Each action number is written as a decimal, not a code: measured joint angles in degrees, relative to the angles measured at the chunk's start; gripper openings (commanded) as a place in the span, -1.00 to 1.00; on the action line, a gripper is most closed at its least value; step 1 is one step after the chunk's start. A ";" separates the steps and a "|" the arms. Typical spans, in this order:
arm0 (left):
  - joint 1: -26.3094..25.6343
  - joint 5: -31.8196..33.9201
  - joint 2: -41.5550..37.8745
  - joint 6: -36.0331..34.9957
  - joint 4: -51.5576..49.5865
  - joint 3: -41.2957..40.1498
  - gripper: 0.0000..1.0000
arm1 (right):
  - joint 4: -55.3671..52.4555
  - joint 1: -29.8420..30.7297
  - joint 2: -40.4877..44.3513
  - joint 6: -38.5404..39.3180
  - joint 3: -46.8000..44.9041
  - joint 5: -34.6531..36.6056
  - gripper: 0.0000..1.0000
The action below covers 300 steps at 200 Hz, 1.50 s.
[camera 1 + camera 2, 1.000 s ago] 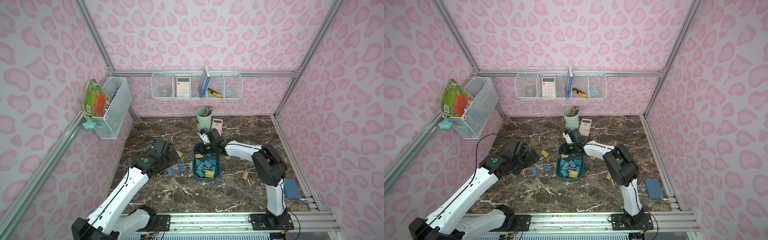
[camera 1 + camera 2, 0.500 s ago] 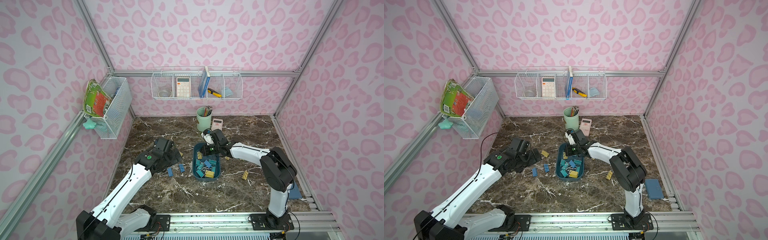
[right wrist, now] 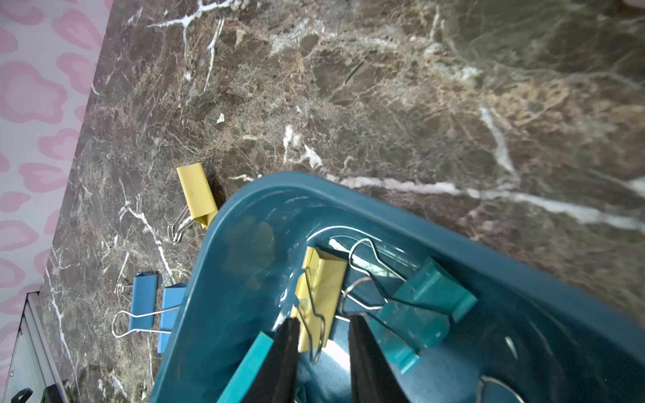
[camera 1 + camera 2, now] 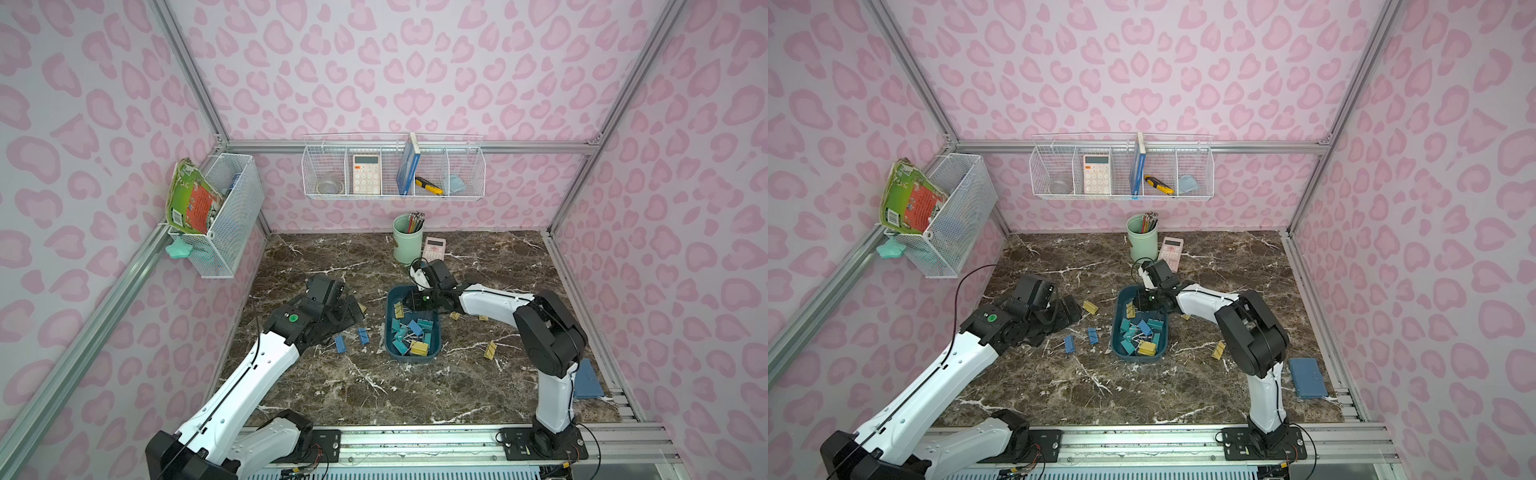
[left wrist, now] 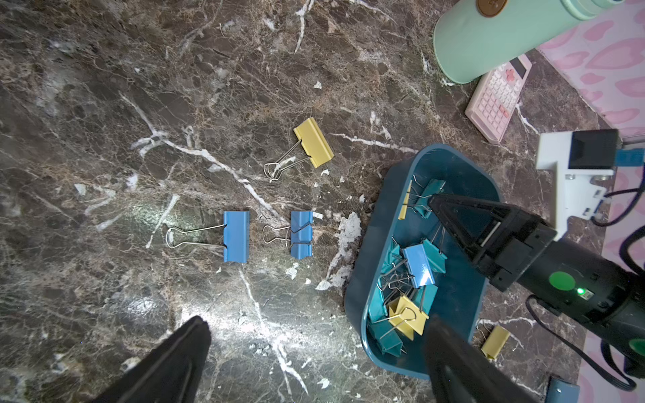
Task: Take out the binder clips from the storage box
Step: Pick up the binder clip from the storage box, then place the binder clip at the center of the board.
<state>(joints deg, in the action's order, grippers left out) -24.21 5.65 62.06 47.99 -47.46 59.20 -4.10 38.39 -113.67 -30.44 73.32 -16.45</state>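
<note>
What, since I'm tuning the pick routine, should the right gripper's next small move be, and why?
Probably close the right gripper on the yellow clip: its jaws stand apart inside the storage box, with that clip's wire handle lying between them.

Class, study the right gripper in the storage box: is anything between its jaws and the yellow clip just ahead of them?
Nothing visible blocks it. The right gripper has its jaws apart inside the box, and the yellow clip has its wire handle reaching between them. A teal clip lies close beside it; its wire handles might snag.
</note>
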 measured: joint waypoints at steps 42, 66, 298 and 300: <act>0.00 0.48 -0.44 0.00 -0.44 -0.07 0.99 | 0.20 0.11 -1.38 -1.01 1.18 -1.97 -1.00; 0.00 0.90 -0.61 -0.02 -0.42 -0.09 0.98 | -0.04 0.11 1.01 -1.22 0.46 -1.33 -1.00; -1.60 -10.69 21.31 -3.17 10.54 10.21 0.75 | -2.93 -14.53 48.43 -6.64 -44.74 3.08 -1.00; -1.68 -10.95 21.53 -3.19 10.56 10.38 0.74 | -2.78 -14.64 48.28 -6.64 -44.83 2.99 -1.00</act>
<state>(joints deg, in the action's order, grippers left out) -25.89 -5.30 83.59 44.80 -36.91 69.58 -6.87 23.75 -65.39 -37.08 28.49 -13.45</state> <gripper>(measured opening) 0.883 0.058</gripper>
